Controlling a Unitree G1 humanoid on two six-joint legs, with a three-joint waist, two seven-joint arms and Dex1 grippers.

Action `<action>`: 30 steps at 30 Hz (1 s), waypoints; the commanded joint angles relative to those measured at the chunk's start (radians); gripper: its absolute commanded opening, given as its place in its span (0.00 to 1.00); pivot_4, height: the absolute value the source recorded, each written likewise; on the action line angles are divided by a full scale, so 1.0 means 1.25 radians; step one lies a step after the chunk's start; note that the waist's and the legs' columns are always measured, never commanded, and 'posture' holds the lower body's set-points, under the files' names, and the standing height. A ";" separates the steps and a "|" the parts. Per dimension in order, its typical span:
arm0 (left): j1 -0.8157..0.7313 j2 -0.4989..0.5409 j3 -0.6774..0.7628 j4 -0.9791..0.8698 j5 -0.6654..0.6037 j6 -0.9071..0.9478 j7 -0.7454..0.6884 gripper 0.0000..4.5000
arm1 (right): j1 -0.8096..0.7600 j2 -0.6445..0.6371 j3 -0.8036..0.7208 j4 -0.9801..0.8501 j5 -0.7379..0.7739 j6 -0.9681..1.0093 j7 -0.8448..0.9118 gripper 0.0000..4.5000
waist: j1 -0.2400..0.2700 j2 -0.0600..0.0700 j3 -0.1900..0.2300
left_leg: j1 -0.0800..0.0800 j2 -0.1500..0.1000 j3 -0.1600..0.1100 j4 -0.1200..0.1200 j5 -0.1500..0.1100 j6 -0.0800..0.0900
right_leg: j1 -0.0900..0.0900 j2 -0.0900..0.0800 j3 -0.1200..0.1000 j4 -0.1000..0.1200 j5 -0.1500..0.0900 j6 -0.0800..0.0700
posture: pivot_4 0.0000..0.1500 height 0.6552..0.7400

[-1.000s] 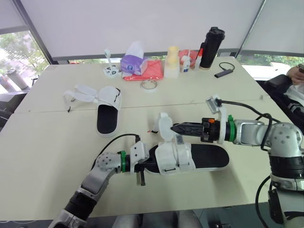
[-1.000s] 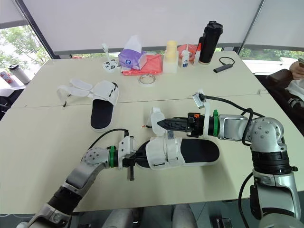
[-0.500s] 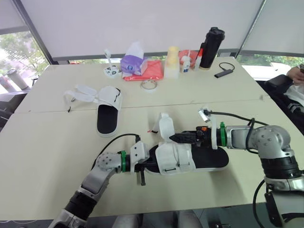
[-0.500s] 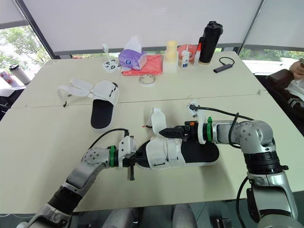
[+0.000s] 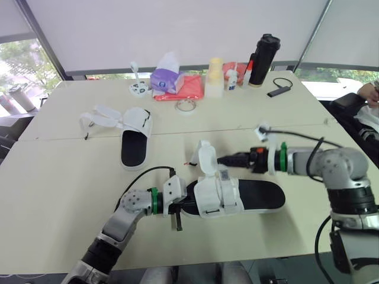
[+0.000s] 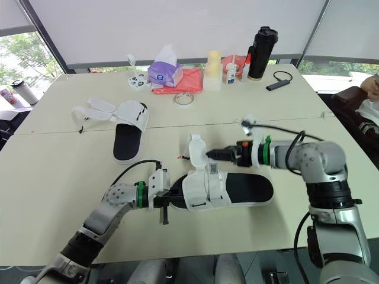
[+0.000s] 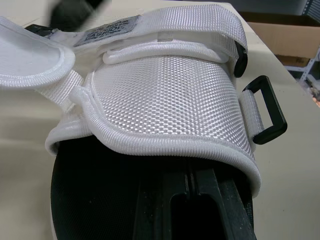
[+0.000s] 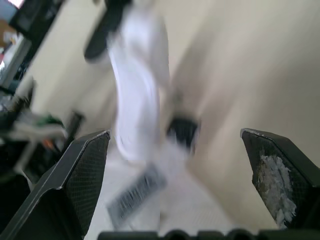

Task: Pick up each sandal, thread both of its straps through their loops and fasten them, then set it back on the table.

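Observation:
The near sandal [image 5: 254, 196], black-soled with white straps, lies on the table in front of me. My left gripper [image 5: 180, 207] is shut on its toe end, the fingers [image 7: 192, 200] reaching in under the white upper [image 7: 165, 100]. One strap [image 5: 205, 160] stands up loose, and a black loop [image 7: 267, 110] sticks out at the side. My right gripper [image 5: 221, 160] hovers open just beside that loose strap, with its fingers [image 8: 82, 172] wide apart and holding nothing. The second sandal [image 5: 134, 135] lies at the far left with its straps [image 5: 98, 117] spread open.
Along the table's far edge stand a purple tissue pack [image 5: 166, 77], a red cloth [image 5: 190, 89], small bottles [image 5: 214, 77] and a black flask [image 5: 263, 59]. A tape ring [image 5: 185, 105] and a small black device [image 5: 278, 90] lie nearby. A person's hand [image 5: 370, 92] is at the right edge.
My right gripper has moved down beside the near sandal's upright strap. The left gripper and both sandals have stayed put.

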 commanded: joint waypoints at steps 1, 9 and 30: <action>-0.004 -0.005 -0.005 0.011 0.013 -0.001 0.004 0.00 | -0.036 -0.003 -0.040 0.005 -0.012 -0.017 0.010 0.99 | 0.000 0.000 0.000 | 0.000 0.000 0.000 0.000 0.000 0.000 | 0.000 0.000 0.000 0.000 0.000 0.000 | 1.00 1.00; -0.009 -0.009 -0.004 0.018 0.016 -0.005 0.003 0.00 | -0.120 0.032 -0.016 0.065 -0.037 0.014 0.026 0.99 | 0.000 0.000 0.000 | 0.000 0.000 0.000 0.000 0.000 0.000 | 0.000 0.000 0.000 0.000 0.000 0.000 | 1.00 1.00; -0.004 -0.018 0.003 0.015 0.021 -0.007 0.016 0.00 | -0.262 0.099 0.176 0.322 -0.179 -0.015 0.314 0.99 | -0.001 0.000 0.000 | 0.000 -0.001 0.000 0.001 0.000 0.000 | -0.001 0.000 0.000 0.002 0.001 0.002 | 1.00 1.00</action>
